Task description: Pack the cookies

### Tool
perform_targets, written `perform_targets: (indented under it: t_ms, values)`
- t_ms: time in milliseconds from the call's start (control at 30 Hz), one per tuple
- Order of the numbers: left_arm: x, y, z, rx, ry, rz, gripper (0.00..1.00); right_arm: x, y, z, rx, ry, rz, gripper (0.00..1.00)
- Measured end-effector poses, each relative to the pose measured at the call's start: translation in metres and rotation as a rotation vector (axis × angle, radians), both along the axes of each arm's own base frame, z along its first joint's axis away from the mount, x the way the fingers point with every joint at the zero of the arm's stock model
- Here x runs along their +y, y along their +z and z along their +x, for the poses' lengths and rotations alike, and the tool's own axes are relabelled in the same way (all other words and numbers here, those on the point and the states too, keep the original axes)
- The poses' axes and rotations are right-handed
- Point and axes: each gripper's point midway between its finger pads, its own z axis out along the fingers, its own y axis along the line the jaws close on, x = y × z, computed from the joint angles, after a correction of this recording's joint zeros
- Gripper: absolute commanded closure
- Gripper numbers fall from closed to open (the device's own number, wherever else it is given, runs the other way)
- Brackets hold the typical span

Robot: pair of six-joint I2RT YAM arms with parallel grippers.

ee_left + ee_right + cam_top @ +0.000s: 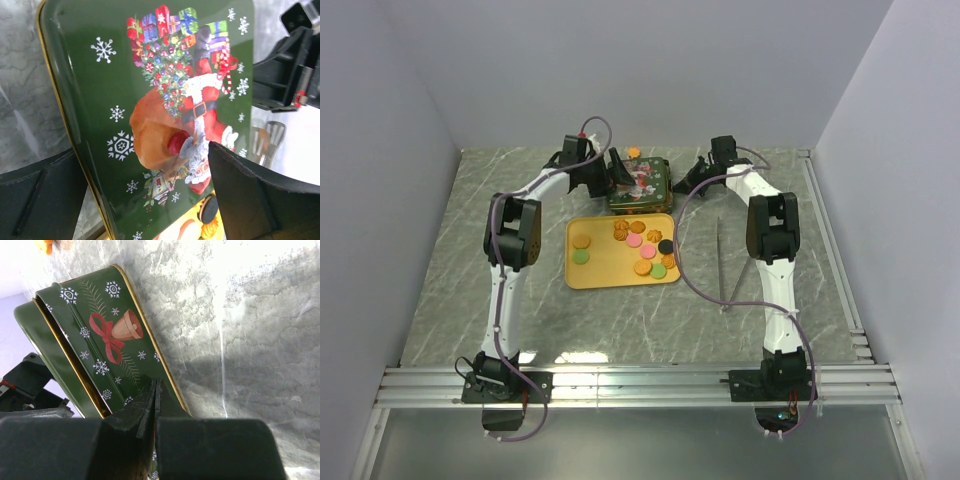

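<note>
Several cookies in orange, green, pink and black lie on a yellow tray. Behind the tray stands a green Christmas tin. My left gripper is open at the tin's left end. In the left wrist view it straddles the Santa lid, with a black cookie showing below. My right gripper is shut at the tin's right end. In the right wrist view its tips rest against the tin's bell-printed side wall.
One orange cookie lies on the table behind the tin; it also shows in the right wrist view. A pair of metal tongs lies on the marble table right of the tray. Walls close in the far and side edges.
</note>
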Motion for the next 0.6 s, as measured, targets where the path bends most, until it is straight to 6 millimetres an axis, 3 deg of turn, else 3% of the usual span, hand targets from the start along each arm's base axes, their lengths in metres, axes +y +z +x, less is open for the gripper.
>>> perform_targets:
  t_ms: [333, 600]
  values:
    - [-0.005, -0.004, 0.0, -0.004, 0.037, 0.1, 0.0, 0.0, -0.009, -0.003, 0.01, -0.002, 0.001, 1.0]
    - [-0.007, 0.006, 0.002, 0.009, 0.088, 0.166, 0.01, 0.001, -0.014, -0.004, 0.004, 0.0, 0.009, 1.0]
